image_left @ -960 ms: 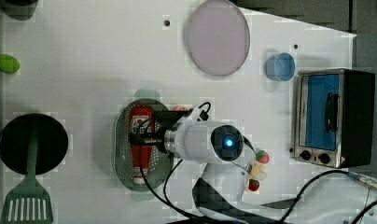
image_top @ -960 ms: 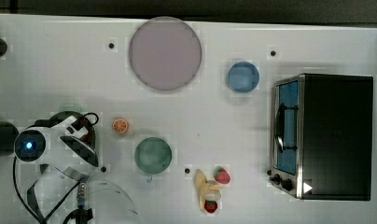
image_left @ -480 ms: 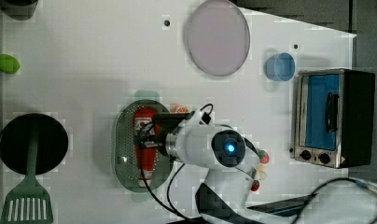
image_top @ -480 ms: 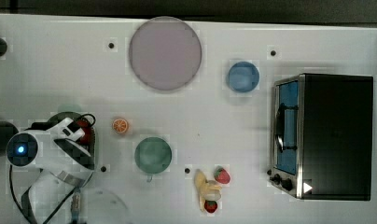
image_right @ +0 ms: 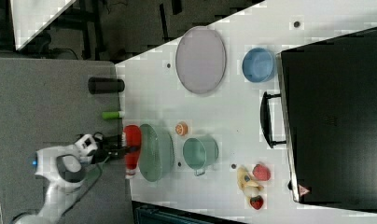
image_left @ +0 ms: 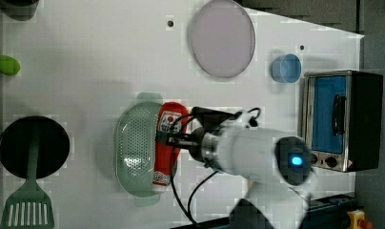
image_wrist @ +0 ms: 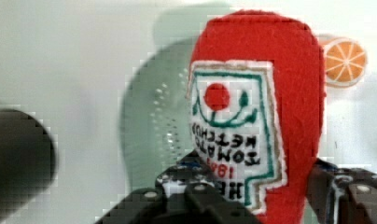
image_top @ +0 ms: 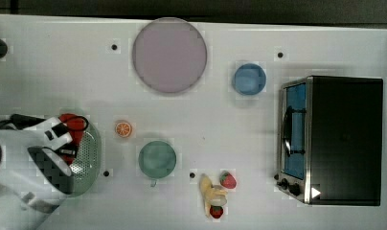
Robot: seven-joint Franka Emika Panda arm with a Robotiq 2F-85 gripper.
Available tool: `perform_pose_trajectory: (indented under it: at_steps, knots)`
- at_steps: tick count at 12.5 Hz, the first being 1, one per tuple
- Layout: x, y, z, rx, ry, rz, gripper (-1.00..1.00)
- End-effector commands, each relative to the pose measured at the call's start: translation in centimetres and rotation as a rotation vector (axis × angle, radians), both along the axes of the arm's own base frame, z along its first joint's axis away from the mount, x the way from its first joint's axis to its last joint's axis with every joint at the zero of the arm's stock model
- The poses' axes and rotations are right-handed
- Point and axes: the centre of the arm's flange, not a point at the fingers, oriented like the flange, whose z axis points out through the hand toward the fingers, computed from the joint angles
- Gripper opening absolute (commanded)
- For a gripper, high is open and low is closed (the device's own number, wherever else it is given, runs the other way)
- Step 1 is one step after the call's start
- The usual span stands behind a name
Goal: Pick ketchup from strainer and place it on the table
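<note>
Gripper: the black two-fingered gripper (image_left: 174, 138) on the white arm is clenched on the ketchup, one finger at either side of the bottle's body, as seen in the wrist view.
Ketchup: the small red squeeze bottle (image_left: 167, 145) with a white label is held lying lengthwise over the strainer's edge at the left view's right.
Strainer: the pale green oval perforated plastic basket (image_left: 133, 152) rests on the table.
Table: the flat white tabletop (image_top: 206, 120) also carries a round teal-green cup (image_top: 157, 159) and a small orange slice (image_top: 123, 128), both beside the strainer.
</note>
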Motion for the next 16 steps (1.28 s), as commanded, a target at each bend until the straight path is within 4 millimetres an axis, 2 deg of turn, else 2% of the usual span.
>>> perform_pose_trajectory:
  at_steps: [1,4,7,11,16]
  knots:
    - [1.3,-1.5,4.4,0.019,0.018,0.068,0.13]
    - [3.2,-4.7,7.9,0.007,0.040,0.086,0.13]
    - [5.6,-10.0,11.1,-0.032,0.022,0.098,0.13]
    - [9.1,-19.4,14.6,-0.056,-0.053,0.132,0.13]
    - [11.3,-32.6,14.8,-0.067,-0.056,0.158,0.13]
